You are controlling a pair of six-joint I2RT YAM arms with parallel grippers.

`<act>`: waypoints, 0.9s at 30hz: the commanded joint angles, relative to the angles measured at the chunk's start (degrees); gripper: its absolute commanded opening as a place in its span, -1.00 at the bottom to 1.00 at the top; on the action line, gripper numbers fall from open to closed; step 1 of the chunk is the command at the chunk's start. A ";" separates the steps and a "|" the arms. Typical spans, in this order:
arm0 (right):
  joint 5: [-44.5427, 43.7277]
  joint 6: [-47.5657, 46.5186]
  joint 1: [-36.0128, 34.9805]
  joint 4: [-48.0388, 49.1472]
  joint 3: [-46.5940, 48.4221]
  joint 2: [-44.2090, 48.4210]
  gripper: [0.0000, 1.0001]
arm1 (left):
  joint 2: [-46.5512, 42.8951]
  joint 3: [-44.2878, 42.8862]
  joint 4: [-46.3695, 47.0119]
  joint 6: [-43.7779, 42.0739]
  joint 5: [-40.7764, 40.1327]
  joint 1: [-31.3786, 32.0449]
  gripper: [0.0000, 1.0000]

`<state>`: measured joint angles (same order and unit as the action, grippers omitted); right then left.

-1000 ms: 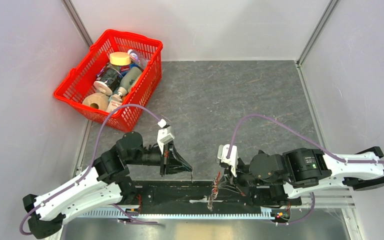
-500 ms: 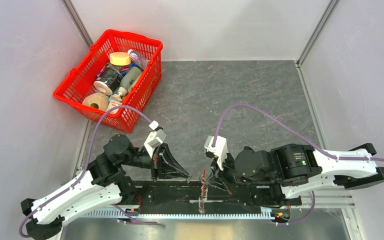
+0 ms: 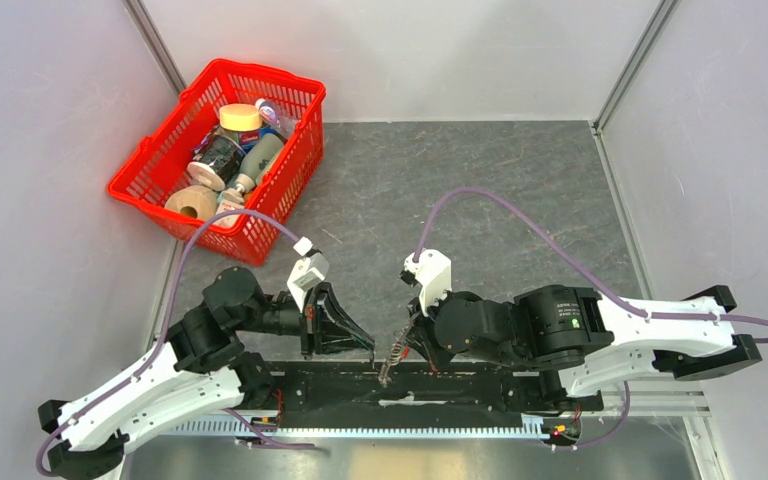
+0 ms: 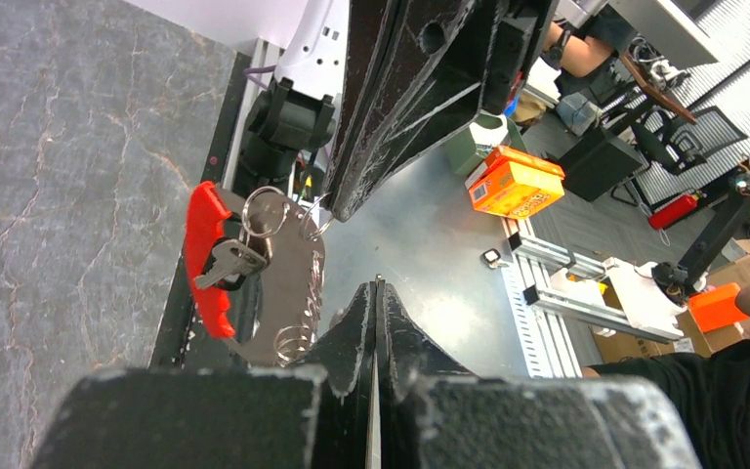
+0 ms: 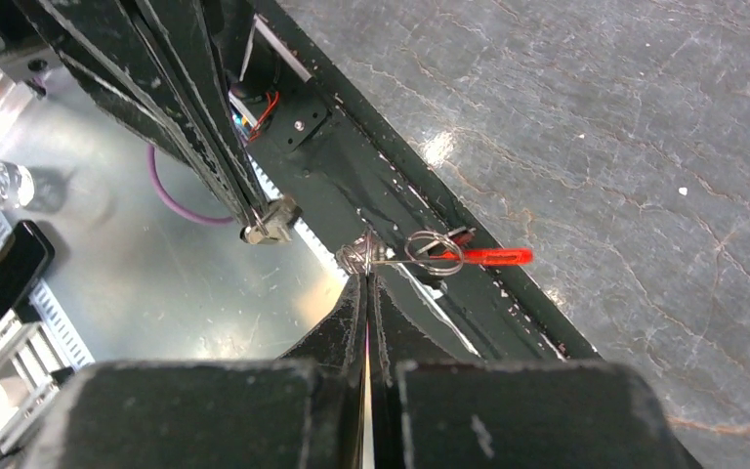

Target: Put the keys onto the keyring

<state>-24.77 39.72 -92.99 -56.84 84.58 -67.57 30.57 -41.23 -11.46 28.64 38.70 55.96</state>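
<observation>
Spotting the keyring (image 5: 435, 252) down at 6 o'clock, dangling over the black rail (image 3: 480, 385) at the near edge of the table (image 3: 480, 200), right between the arm bases. Held by the right end effector (image 5: 366, 276), which is clamped all the way down on the coiled end, with the red tag (image 5: 488, 256) poking out toward 3 o'clock in the right wrist view. Already carrying at least one key (image 4: 229, 262), tucked next to the tag.

Guessing super light and floppy here, so bound to swing and twist at any nudge. Slick metal too, so easy to drop. Probably best pinched on the coiled part rather than the tag. For a loose key, better to go for the dark head.

Same story for the left end effector (image 4: 376, 293): squeezed fully closed, sitting just on the 9 o'clock side of the keyring. Maybe a tiny greyish bit at its tip, but honestly can't tell if that's a key.

Versus a second ago: right arm swung toward 9 o'clock with the keyring in tow, so much closer to the left tip now. Left arm pulled back a touch. Basket (image 3: 150, 175) at 10 o'clock, no change.
</observation>
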 commanded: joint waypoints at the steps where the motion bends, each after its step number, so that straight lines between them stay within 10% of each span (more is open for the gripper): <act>1: -3.40 5.45 0.46 1.70 2.22 0.96 -1.00 | 0.68 -2.01 -1.18 -0.77 -1.23 0.00 -0.96; 27: -3.01 3.62 0.54 3.41 2.48 -1.30 -1.00 | 6.18 -4.30 0.12 -1.75 -1.87 0.02 -0.95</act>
<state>-25.91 43.86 -92.71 -56.23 85.34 -69.43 36.86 -43.03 -12.78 28.56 36.32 55.96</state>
